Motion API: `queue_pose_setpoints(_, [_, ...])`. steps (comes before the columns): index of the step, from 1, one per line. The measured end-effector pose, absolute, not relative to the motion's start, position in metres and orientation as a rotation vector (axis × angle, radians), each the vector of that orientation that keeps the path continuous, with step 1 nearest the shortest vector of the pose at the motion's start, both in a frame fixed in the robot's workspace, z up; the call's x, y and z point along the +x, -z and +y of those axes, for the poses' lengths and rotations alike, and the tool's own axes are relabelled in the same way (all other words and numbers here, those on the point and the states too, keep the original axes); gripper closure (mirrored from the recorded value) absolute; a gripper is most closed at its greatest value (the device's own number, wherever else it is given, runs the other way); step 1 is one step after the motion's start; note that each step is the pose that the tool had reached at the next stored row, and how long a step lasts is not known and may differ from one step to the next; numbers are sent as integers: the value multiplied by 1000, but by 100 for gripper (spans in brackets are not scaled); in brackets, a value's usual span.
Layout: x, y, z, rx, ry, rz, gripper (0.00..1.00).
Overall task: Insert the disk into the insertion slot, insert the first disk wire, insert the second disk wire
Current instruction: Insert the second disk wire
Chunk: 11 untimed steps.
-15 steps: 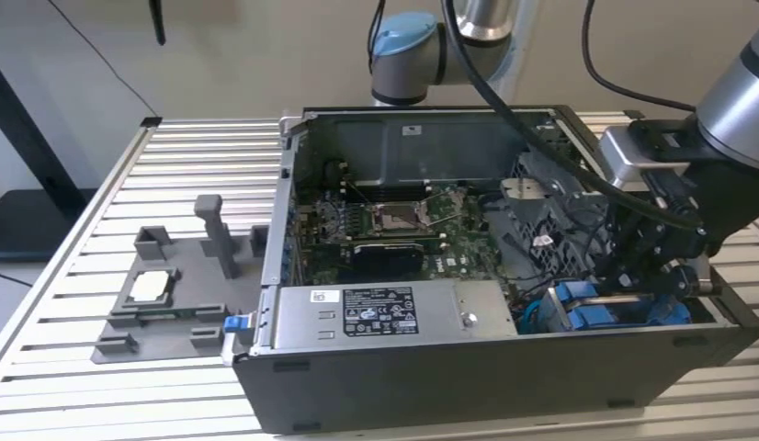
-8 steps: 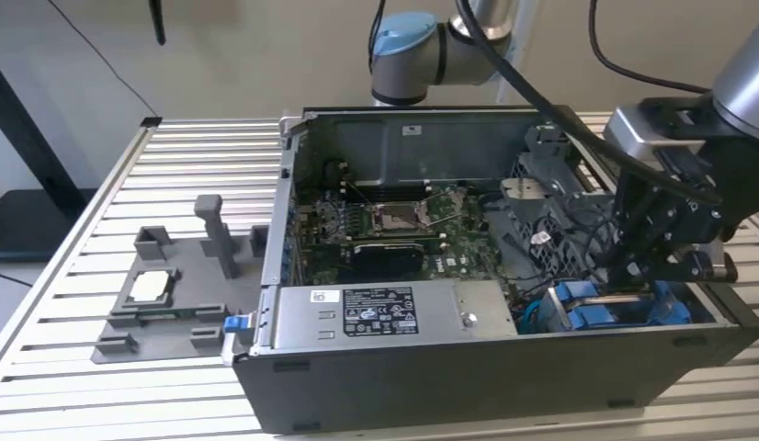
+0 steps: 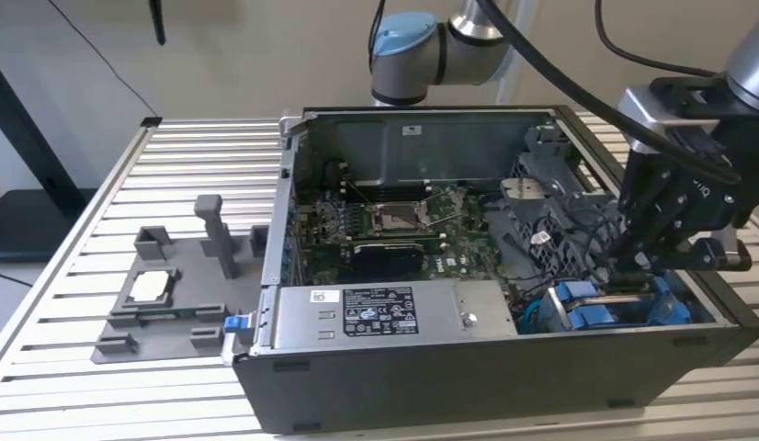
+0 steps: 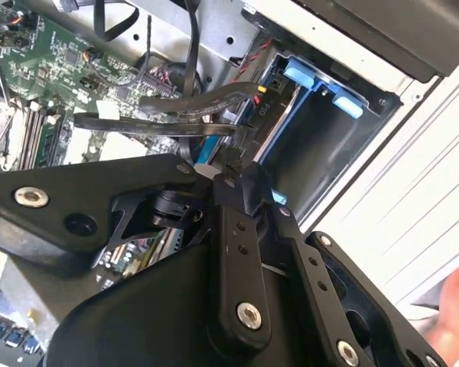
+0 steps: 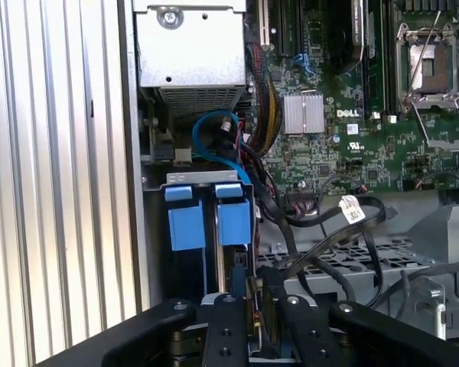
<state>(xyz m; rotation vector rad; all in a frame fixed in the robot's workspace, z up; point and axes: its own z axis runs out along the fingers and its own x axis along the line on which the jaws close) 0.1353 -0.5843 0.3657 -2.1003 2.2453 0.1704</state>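
Fingers (image 5: 254, 306) pinch a wire connector at the insertion slot (image 5: 185, 267).

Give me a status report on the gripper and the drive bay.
Gripper down inside the case at the insertion slot, fingers on a black wire connector. Blue carrier tabs seated in the bay. Loose black cables crowd alongside.

A ribbed aluminium tabletop (image 3: 134, 175) stood before a plain pale wall (image 3: 257, 46) under even light, with a dark post (image 3: 30, 129) rising at the exterior view's left above a dark base (image 3: 24, 225).
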Motion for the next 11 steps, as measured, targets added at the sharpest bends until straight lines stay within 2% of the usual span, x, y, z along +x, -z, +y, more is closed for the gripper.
queue_pose_setpoints(11, [135,-371,-584,-2100,-168,2245,76])
